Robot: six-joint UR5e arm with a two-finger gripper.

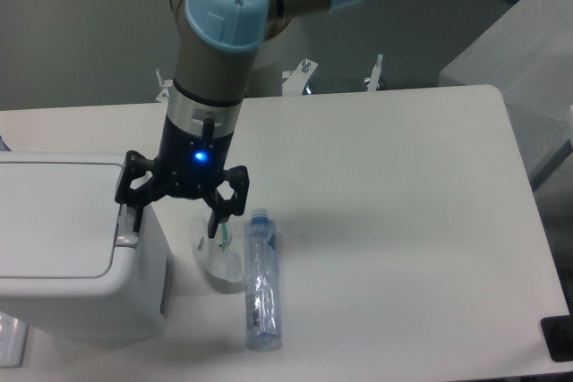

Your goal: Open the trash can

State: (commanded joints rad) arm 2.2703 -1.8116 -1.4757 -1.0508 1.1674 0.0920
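The trash can [76, 257] is seen at the near left corner of the white desk [394, 221], a boxy white bin with rounded corners and a flat inset lid that lies shut. A grey push tab [126, 240] is set into the right edge of its top.

The tool [175, 215] is held above the trash can's right edge, its two black fingers spread wide and nothing gripped between them. One fingertip [135, 217] is placed right over the push tab; whether it is pressed on the tab cannot be told. The other finger [219, 214] hangs just off the trash can's right side, above the desk. A blue light is lit on the wrist above the tool.

A clear plastic bottle [261, 279] with a blue cap is laid on its side just right of the trash can, cap pointing away from the near desk edge. Between the bottle and the trash can, a small clear cup-like item [219, 257] with something green in it is seen, too blurred to identify.
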